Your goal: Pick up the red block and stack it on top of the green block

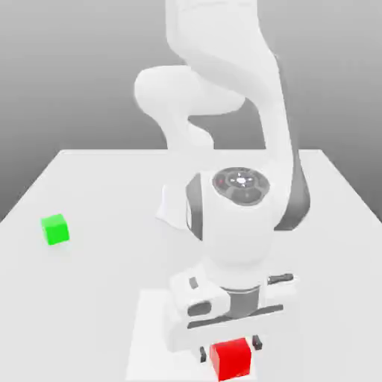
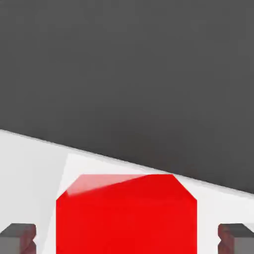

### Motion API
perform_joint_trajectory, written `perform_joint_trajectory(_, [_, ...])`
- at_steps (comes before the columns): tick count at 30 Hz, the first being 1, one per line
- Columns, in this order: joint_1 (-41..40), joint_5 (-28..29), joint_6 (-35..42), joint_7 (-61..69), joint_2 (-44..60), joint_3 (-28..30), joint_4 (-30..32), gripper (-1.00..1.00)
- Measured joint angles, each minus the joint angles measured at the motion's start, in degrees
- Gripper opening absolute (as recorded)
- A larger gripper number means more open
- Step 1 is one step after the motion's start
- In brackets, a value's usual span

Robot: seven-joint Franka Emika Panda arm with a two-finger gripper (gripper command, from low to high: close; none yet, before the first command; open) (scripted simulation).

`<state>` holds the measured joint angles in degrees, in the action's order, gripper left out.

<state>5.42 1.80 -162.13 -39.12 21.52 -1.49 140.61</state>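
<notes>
The white bench (image 1: 89, 298) spread broad and pale under a grey backdrop. Over it the white robot arm (image 1: 231, 216) bent forward and down, its bulky wrist filling the middle of the exterior view and blocking sight of the bench surface behind it.

At the near edge of the bench, the end effector (image 1: 230, 348) pointed downward over the red block (image 1: 231, 359). Its dark fingers (image 1: 257, 344) stood on either side of the block, one at each flank. In the hand view the fingertips (image 2: 19, 237) sat apart from the block's sides with strips of bench showing between, so the end effector was spread around the red block (image 2: 126, 216) rather than pinching it. The block rested on the bench.

The green block (image 1: 55, 229) sat well apart, toward the exterior view's left and farther back, alone on open bench. Nothing lay between the two blocks except the arm's own bulk.
</notes>
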Motion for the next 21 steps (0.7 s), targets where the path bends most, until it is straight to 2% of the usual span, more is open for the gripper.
perform_joint_trajectory(4, [-0.02,0.1,-0.07,-0.11,0.11,-0.01,-0.01,-1.0])
perform_joint_trajectory(9, [-0.66,-0.69,7.25,0.18,-8.71,-0.31,1.49,-1.0])
perform_joint_trajectory(15, [-7.29,0.79,8.5,-12.17,-15.04,9.69,6.37,-1.0])
perform_joint_trajectory(21, [-20.82,4.61,8.86,-27.63,-20.92,17.48,11.63,-1.0])
